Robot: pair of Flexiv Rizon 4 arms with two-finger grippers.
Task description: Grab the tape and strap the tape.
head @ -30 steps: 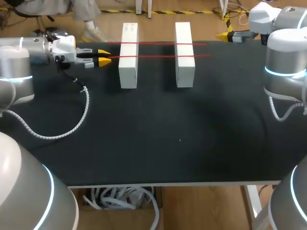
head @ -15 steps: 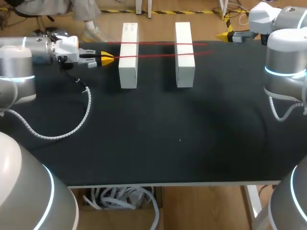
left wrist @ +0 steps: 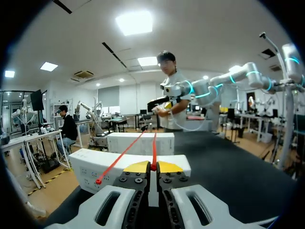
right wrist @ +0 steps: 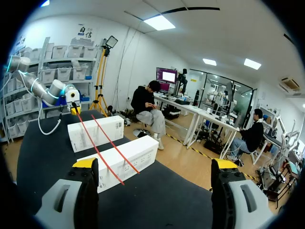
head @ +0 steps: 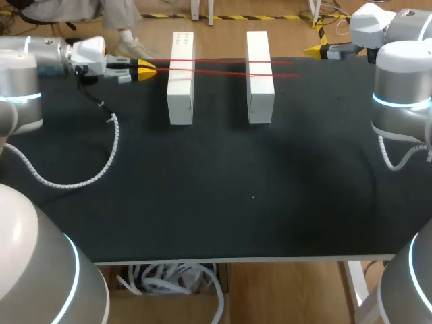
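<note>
Table with a black top, seen from above, a robot arm entering from each side. At the far side two white rectangular blocks stand side by side with a gap between them, the left block and the right block. Two thin red tapes run left to right across the tops of both blocks, roughly side by side: the farther red tape and the nearer red tape. The left hand is at the far left, just beside the left block, its yellow tips pinched narrow onto the left end of the nearer red tape; its wrist camera shows that end caught between the two tips, the strip running away over both blocks. The right hand sits at the table's far right edge, well apart from the tapes, fingers spread wide and holding nothing. The grab on the left end looks done, so the task seems to be at the start of strapping. The next move probably calls for the left hand to lift the caught end and draw it back toward the far left, pulling the strip across the blocks.
</note>
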